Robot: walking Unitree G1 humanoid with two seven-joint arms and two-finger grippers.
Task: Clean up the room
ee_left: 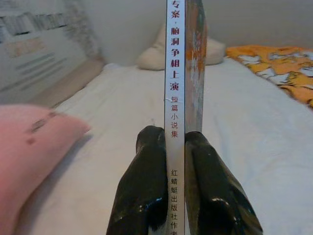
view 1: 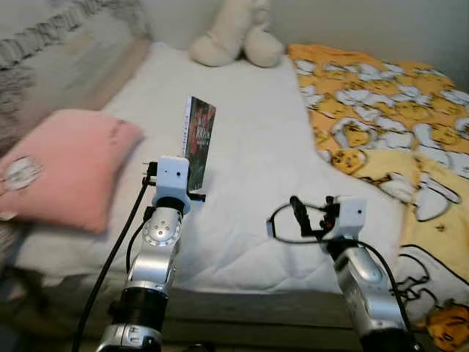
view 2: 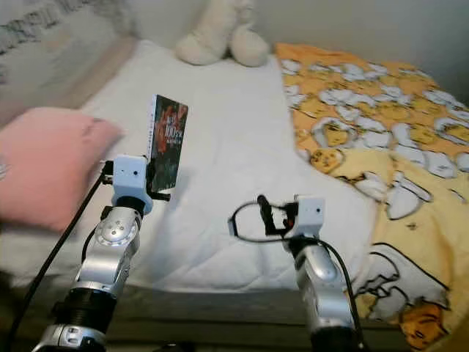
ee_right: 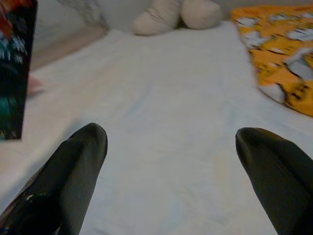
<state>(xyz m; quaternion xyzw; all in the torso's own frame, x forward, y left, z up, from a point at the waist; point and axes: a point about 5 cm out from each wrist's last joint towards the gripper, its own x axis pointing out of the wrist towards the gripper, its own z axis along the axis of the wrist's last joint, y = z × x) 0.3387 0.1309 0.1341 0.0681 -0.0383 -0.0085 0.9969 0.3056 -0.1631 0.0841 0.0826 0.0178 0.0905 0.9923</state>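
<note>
Book (view 1: 198, 142), cover apparently blurred, stands clamped upright in left end effector (ee_left: 174, 147); right end effector (ee_right: 171, 142) spread apart above bed (view 1: 249, 147).

I am in a bedroom of a home, standing at the side edge of a bed (view 1: 249, 147) covered by a white quilted sheet. A pink pillow (view 1: 62, 165) lies at its left edge near me, a cream plush toy (view 1: 238, 37) sits at the far end against the wall, and a yellow blanket (view 1: 388, 125) printed with cartoon figures covers the right side.
</note>
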